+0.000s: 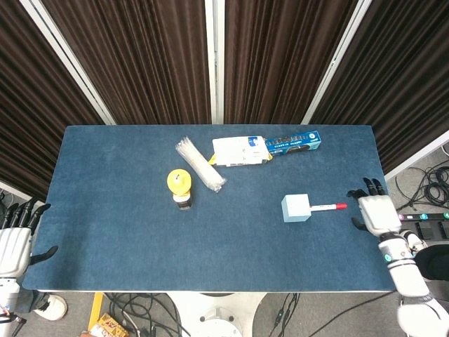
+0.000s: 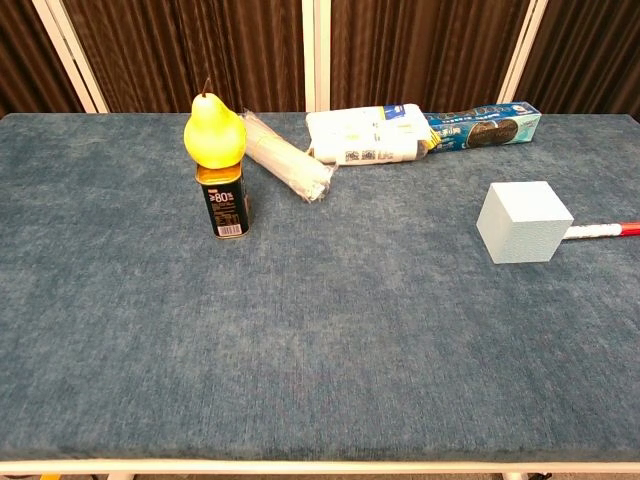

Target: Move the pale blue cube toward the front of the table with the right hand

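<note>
The pale blue cube (image 1: 297,208) (image 2: 523,221) sits on the right half of the blue table (image 1: 126,239). A white pen with a red cap (image 1: 328,206) lies against its right side. My right hand (image 1: 372,210) hovers over the table's right edge, to the right of the pen's cap, fingers spread and holding nothing. It is apart from the cube. My left hand (image 1: 15,242) hangs open off the table's left edge. Neither hand shows in the chest view.
A yellow pear (image 1: 179,182) stands on a dark can (image 2: 226,203) left of centre. A clear plastic-wrapped roll (image 1: 200,164), a white packet (image 1: 240,151) and a blue biscuit box (image 1: 295,143) lie toward the back. Cables lie on the floor at the right.
</note>
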`<state>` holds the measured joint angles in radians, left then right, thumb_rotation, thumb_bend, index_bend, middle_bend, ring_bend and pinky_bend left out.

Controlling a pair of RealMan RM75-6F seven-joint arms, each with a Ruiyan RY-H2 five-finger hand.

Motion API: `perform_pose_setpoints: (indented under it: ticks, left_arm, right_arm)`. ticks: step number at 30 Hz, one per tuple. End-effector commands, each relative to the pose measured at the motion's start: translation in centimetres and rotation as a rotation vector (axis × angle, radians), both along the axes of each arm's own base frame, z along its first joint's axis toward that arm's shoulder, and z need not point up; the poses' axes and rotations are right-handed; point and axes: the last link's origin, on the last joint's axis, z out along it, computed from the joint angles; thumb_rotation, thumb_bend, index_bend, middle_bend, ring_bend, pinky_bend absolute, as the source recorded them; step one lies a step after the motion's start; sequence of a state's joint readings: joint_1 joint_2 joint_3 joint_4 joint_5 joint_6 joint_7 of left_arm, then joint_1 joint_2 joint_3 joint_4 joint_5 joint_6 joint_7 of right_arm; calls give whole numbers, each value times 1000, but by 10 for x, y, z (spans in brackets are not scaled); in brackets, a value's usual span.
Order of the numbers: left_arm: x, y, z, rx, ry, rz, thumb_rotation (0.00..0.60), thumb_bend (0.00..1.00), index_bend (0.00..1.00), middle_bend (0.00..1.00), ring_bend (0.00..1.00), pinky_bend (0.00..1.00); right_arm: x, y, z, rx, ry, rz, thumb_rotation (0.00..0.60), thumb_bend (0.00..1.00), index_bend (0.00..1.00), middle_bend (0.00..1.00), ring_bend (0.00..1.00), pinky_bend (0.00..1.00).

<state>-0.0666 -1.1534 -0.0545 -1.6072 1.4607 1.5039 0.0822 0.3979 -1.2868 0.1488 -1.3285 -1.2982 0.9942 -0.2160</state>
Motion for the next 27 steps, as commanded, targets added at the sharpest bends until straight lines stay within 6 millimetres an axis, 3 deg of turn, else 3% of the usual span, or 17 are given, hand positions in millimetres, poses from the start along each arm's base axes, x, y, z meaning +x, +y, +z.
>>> perform_pose_setpoints:
  ticks: [1,9,22,27]
  left_arm:
    - [0,0,0,0,0,0,600,51,219,155,123,97]
    - [0,0,0,0,0,0,600,50,219,154,123,97]
    - [0,0,0,0,0,0,600,50,219,155,123,97]
    - [0,0,0,0,0,0,600,51,219,155,123,97]
  right_arm:
    - [2,-26,-32,51,45,-3,600,181,348,337,0,8]
    - [-4,-39,-60,81,87,-17,600,181,413,375,11,15]
    - [-10,-46,-77,89,86,-40,600,228,487,446,50,36]
    - [-11,-49,-81,97,88,-46,600,301,514,460,55,40]
